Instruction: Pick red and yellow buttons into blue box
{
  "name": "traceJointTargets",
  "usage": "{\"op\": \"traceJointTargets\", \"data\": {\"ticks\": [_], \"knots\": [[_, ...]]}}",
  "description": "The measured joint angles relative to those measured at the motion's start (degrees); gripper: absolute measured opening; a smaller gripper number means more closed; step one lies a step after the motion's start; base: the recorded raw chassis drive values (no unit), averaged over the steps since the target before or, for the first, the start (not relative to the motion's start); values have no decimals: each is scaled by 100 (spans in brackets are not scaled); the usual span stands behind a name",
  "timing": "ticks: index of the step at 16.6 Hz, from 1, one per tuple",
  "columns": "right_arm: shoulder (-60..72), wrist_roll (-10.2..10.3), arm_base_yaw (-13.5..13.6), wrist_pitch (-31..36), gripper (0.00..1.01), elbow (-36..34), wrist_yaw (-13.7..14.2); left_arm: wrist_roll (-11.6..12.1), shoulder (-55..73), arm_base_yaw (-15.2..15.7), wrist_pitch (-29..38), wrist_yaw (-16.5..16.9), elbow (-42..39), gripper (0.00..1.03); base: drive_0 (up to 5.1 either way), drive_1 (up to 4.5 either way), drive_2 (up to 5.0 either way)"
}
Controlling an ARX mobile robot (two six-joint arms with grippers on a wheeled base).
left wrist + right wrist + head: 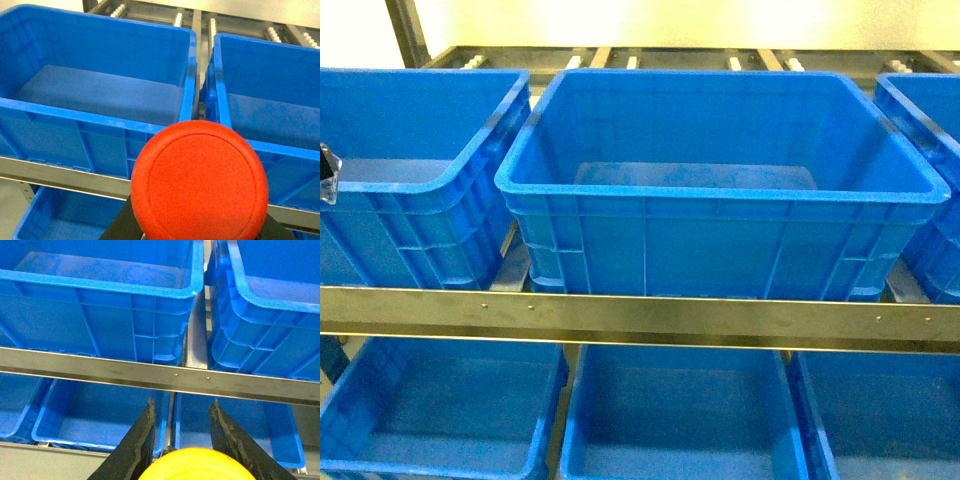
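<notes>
Both buttons are in transit: the red button [200,181] sits clamped in the left gripper [200,227], the yellow button [192,466] between the right gripper's [182,440] fingers [142,432]. Next, each must carry forward above the blue box [720,190] rim and release.

Your head camera looks forward and slightly down at a two-level rack, facing the large deep blue plastic crate [720,185] squarely from close by, above the grey metal shelf rail [640,315]. Your left wrist camera sits higher and further left, looking down past a round red button cap [200,182] filling its lower edge. Your right wrist camera sits lower, facing the same rail [160,375]. All three views share the crates.
</notes>
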Motion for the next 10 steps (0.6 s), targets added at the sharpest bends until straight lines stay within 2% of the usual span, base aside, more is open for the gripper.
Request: {"op": "traceJointTargets", "data": {"ticks": [3,10], "knots": [[7,0,0,-22,29,-7,-9,0,4,0,-26,2,0,23,-12,405,-429],[7,0,0,-26,29,-7,-15,0,28,0,-26,2,2,23,0,0,0]]}}
